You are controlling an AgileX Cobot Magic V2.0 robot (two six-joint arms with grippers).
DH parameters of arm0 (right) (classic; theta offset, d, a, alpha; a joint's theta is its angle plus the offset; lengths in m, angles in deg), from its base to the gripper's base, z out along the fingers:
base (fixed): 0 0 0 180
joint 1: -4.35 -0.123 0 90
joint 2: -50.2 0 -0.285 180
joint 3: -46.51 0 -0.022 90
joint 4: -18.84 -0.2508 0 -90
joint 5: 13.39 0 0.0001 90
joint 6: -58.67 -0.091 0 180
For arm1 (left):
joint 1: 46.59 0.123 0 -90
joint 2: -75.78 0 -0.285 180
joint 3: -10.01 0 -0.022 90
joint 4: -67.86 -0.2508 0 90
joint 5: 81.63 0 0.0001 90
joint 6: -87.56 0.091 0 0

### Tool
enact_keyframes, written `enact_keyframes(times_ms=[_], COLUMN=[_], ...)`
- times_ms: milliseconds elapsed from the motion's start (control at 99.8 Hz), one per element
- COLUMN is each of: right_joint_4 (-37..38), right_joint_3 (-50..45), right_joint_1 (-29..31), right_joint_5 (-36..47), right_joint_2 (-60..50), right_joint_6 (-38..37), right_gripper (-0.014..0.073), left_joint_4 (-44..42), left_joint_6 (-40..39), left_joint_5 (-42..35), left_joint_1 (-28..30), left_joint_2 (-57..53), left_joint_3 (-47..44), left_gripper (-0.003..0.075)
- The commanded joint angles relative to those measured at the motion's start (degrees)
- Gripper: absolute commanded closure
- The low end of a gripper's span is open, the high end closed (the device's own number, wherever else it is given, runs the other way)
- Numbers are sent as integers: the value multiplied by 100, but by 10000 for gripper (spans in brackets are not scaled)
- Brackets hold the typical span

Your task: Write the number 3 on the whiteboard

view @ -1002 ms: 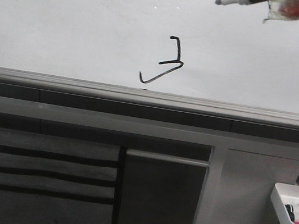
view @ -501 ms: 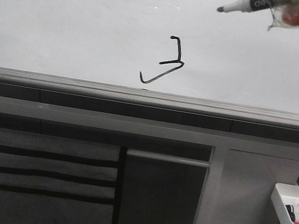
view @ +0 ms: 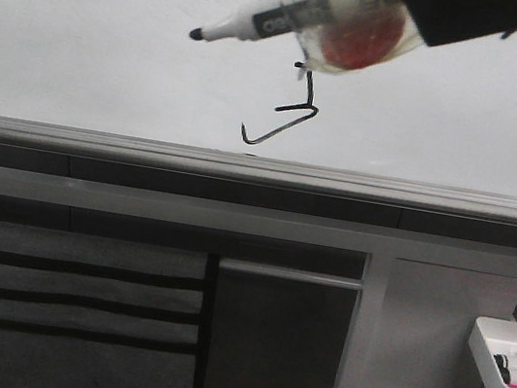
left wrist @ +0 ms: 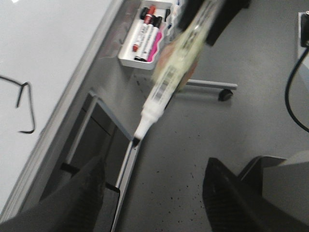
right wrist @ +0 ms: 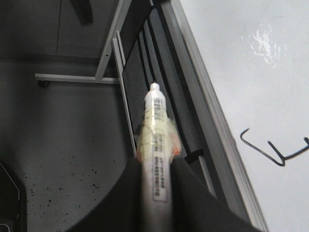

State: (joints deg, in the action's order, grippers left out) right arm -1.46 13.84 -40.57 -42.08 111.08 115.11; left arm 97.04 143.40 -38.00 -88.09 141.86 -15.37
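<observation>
A crooked black number 3 (view: 289, 110) is already drawn on the whiteboard (view: 112, 63), low on the board just above the grey rail (view: 147, 151) that edges it. The writing itself is judged to be done; what is left, at most, seems to be putting the marker (view: 266, 20) away.

The marker is clamped between the fingers of the right gripper (right wrist: 155, 166), tip uncapped and held clear of the board surface. The left gripper (left wrist: 152, 188) is seen with its fingers spread and nothing between them, away from the board over the floor.

Plenty of blank board is left on both sides of the figure. The rail below is the nearest edge to be minded. A white tray (view: 496, 374) with spare markers is hung lower on the right, well apart from the figure.
</observation>
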Motion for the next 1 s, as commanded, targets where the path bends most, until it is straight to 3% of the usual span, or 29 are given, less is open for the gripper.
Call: enact_keyframes(times_ms=[0, 281, 521, 682, 762, 882, 992], right_joint_4=[-56, -56, -56, -56, -56, -56, -56], right_joint_3=[144, 144, 144, 144, 144, 144, 144], right_joint_1=[-123, -149, -149, -149, -149, -149, -90], right_joint_5=[515, 542, 532, 532, 542, 531, 531], right_joint_2=[88, 167, 167, 167, 167, 167, 167], right_joint_6=[73, 73, 73, 73, 73, 73, 45], right_gripper=[641, 641, 641, 641, 641, 633, 524], left_joint_4=[-8, -214, -214, -214, -189, -182, -182], left_joint_6=[63, 78, 90, 90, 90, 90, 90], left_joint_5=[-257, -250, -197, -198, -198, -198, -198], left_joint_1=[-369, -680, -680, -680, -680, -680, -668], left_joint_2=[342, 1355, 1472, 1472, 1472, 1472, 1472], left_joint_3=[377, 990, 1117, 1117, 1117, 1117, 1117], left_gripper=[309, 326, 582, 701, 740, 738, 738])
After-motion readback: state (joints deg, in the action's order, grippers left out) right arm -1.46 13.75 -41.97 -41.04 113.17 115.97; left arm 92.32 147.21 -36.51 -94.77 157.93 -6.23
